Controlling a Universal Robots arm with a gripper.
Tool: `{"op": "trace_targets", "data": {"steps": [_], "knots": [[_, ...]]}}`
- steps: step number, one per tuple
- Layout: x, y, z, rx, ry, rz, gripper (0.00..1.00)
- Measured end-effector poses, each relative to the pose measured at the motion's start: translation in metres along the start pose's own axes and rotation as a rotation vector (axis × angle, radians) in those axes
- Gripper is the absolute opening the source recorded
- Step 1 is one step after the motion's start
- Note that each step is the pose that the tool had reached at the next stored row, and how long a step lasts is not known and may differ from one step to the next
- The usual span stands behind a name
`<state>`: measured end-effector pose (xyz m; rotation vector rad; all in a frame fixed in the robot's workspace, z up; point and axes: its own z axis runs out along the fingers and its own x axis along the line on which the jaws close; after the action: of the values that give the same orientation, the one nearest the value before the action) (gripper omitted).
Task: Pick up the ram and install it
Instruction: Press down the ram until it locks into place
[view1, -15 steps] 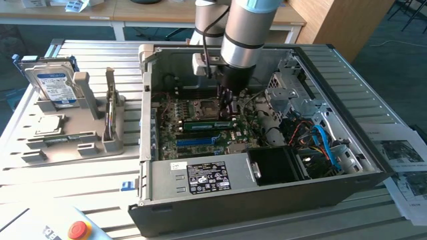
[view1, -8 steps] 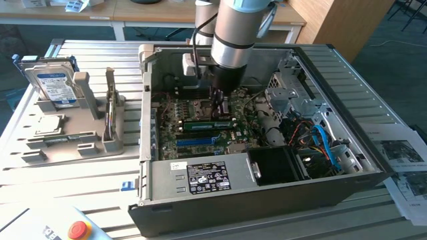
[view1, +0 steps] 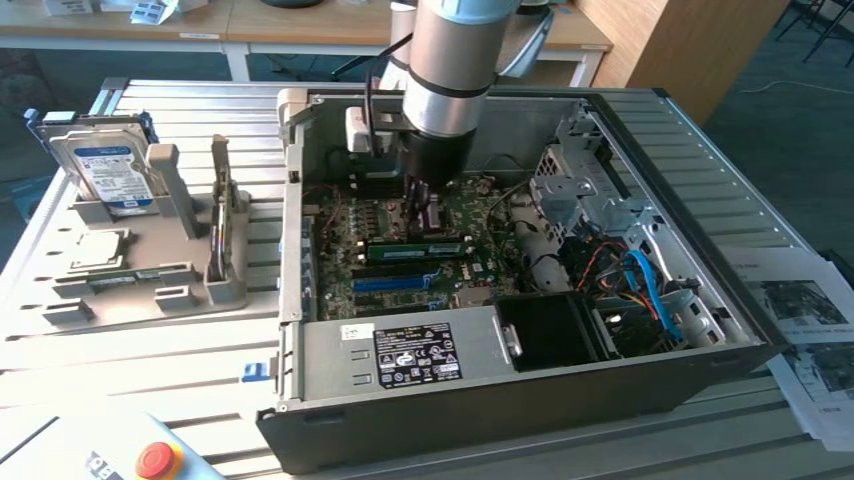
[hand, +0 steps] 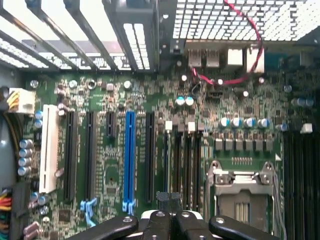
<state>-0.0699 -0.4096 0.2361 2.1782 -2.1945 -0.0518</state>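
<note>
Closed gripper fingers (hand: 172, 220) hang low over the motherboard (hand: 150, 150) inside the open computer case (view1: 534, 390), apparently empty, while the ram (view1: 414, 248) lies seated across the board, so installation looks nearly done, needing only a firm, even press.

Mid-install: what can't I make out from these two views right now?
1. Wrist view: fingers cut off by the frame edge; what they grip, if anything, is unclear.
2. Exterior view: green stick on the motherboard, too small to tell whether it is seated.
3. Exterior view: board behind the arm is hidden by it.
</note>
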Motion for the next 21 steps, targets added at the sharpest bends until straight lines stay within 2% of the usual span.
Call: {"op": "trace_targets", "data": {"steps": [2, 21], "knots": [[0.0000, 0.0032, 0.0002, 0.0000, -0.0001, 0.000, 0.11], [0.0000, 0.0031, 0.0045, 0.0000, 0.0000, 0.000, 0.11]]}}
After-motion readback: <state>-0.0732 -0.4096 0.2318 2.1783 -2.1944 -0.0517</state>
